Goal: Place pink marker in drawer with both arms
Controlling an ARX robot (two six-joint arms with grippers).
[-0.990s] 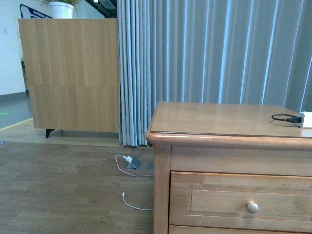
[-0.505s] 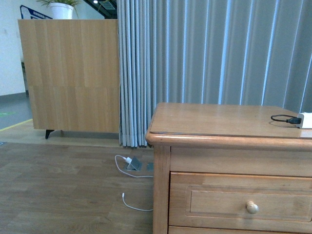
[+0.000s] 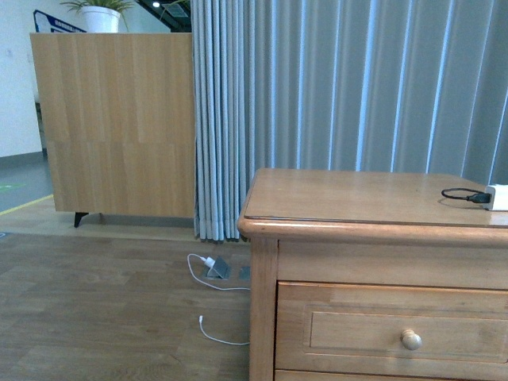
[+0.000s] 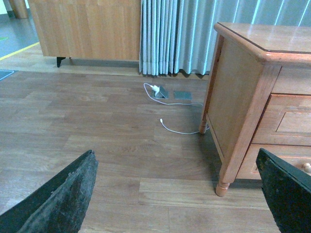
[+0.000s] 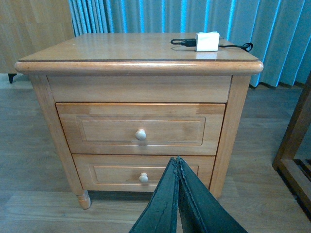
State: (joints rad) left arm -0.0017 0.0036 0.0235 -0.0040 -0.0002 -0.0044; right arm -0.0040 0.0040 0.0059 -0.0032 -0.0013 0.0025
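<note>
**No marker in sight, top drawer shut, both claws empty**

I can't find the pink marker in any of my three views: not on the dresser top, not on the floor, not in either claw. So its handling is only my guess from the task wording. A marker should be light, stiff and smooth, likely to roll, and I would take it across the middle of the barrel, not at an end.

The drawer is the upper of two, and it is fully closed, its front flush with the frame, so what it holds is hidden. Its round pale knob sits straight ahead of my right claw and a little above it, well apart from the tips. The lower drawer is closed too, its knob just beside the claw tips in the picture. That knob is small and round, and I judge it a slippery thing to pinch; a square, centred grip would be needed to pull the drawer straight.

My right claw is pressed closed, the two jaws meeting with nothing between them. My left claw is spread wide with nothing in it, the dresser off to one side of it and bare wood floor ahead.

On the dresser top, beyond and above the right claw, lie a white charger block and its black cable. A white cable trails on the floor near the dresser's leg, in front of the grey curtain.
</note>
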